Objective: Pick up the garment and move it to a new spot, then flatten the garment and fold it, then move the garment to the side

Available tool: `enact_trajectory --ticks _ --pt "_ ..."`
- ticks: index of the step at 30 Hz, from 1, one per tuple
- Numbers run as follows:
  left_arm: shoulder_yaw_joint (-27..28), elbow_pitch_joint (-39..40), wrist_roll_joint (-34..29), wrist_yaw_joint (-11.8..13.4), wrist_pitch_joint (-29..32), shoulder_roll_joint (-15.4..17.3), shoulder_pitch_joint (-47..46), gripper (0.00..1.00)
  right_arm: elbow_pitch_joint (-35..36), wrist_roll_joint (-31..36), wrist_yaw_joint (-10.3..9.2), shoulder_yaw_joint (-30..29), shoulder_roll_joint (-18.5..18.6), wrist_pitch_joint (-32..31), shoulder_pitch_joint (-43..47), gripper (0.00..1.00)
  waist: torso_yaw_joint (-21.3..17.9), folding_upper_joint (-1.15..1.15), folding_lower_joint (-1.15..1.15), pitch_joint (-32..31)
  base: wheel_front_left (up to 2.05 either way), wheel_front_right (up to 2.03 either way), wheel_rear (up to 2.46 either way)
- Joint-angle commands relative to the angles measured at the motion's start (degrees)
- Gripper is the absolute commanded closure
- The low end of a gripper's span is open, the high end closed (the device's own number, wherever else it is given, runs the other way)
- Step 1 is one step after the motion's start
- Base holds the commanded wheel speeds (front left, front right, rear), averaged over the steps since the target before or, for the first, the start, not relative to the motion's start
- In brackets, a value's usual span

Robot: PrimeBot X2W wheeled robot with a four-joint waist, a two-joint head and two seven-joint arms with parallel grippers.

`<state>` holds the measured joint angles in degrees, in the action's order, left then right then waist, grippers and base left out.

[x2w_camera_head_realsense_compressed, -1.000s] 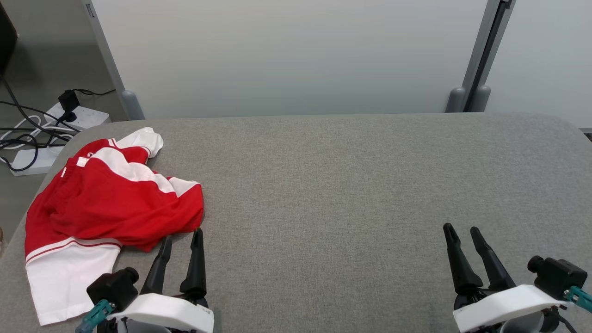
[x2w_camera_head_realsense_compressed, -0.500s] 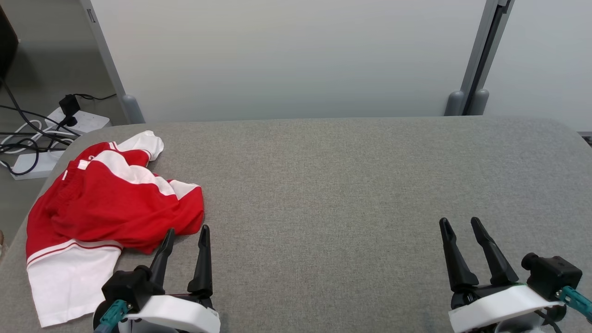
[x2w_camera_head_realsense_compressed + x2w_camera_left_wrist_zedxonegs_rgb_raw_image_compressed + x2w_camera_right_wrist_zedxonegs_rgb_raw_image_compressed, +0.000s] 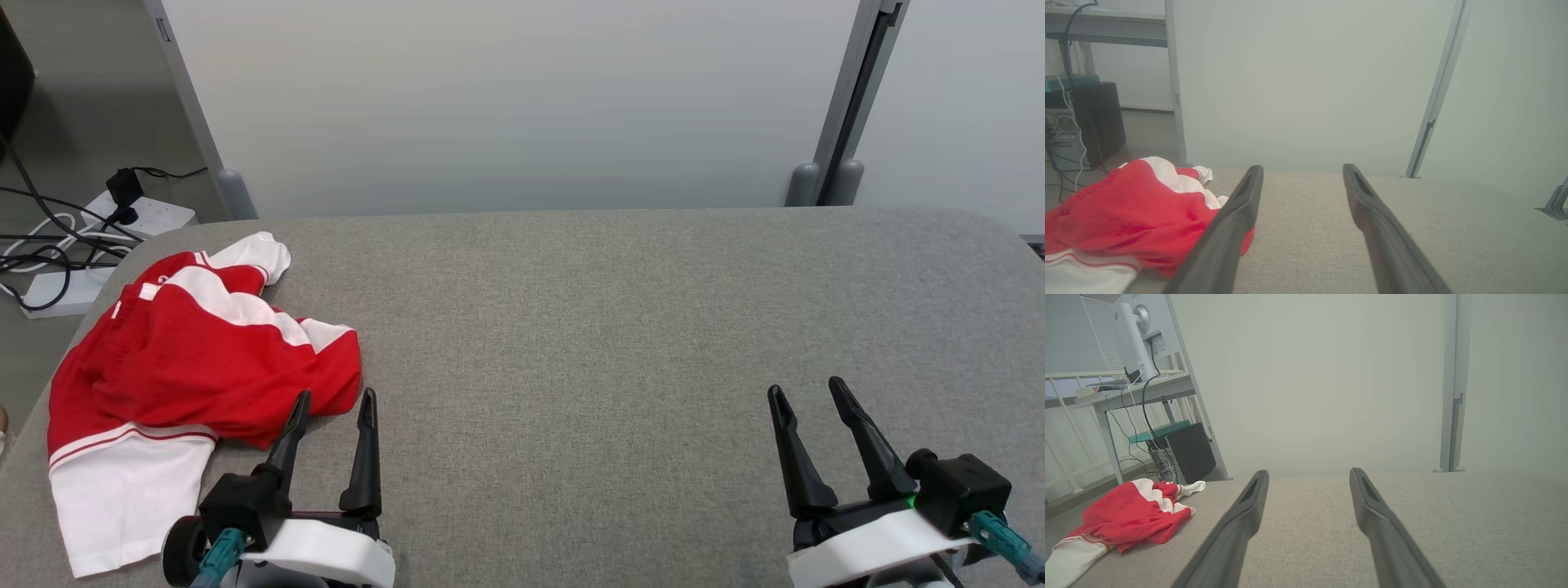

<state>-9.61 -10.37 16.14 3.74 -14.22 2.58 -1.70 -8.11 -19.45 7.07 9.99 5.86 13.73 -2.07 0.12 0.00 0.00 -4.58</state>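
the left pincer [image 3: 335, 394] is released, its two dark fingers spread apart and holding nothing, well above the grey counter [image 3: 612, 327]. the red and white garment [image 3: 188, 351] lies crumpled on the counter just ahead of that pincer and to its left. the tip of the pincer's left finger shows against the garment's red edge, but it does not touch the cloth. a white part of the garment trails back beside the left pincer's wrist. the right pincer [image 3: 804, 385] is also released and empty, fingers spread over bare counter, and the garment lies well apart from it, far to its left.
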Motion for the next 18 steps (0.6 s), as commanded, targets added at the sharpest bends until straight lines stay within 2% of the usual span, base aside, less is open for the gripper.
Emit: enact_trajectory --ticks 1,15,18 --pt "1.46 1.06 -1.44 0.86 -0.78 0.3 -3.34 0.0 1.74 1.6 0.42 1.6 0.68 1.27 -2.95 0.0 0.0 0.0 0.0 0.0 0.0 0.0 0.0" --pt "1.83 -0.36 -0.37 1.09 -0.78 0.3 -3.85 0.0 0.71 1.43 0.42 0.84 0.48 1.27 -2.97 0.0 0.37 0.0 0.0 0.73 0.0 0.0 0.0" --pt "2.24 -0.61 -0.89 1.83 -0.78 0.3 -4.13 0.0 0.67 1.39 0.42 0.69 0.62 1.27 -2.83 0.0 1.1 0.0 0.0 0.92 0.0 0.0 0.0"
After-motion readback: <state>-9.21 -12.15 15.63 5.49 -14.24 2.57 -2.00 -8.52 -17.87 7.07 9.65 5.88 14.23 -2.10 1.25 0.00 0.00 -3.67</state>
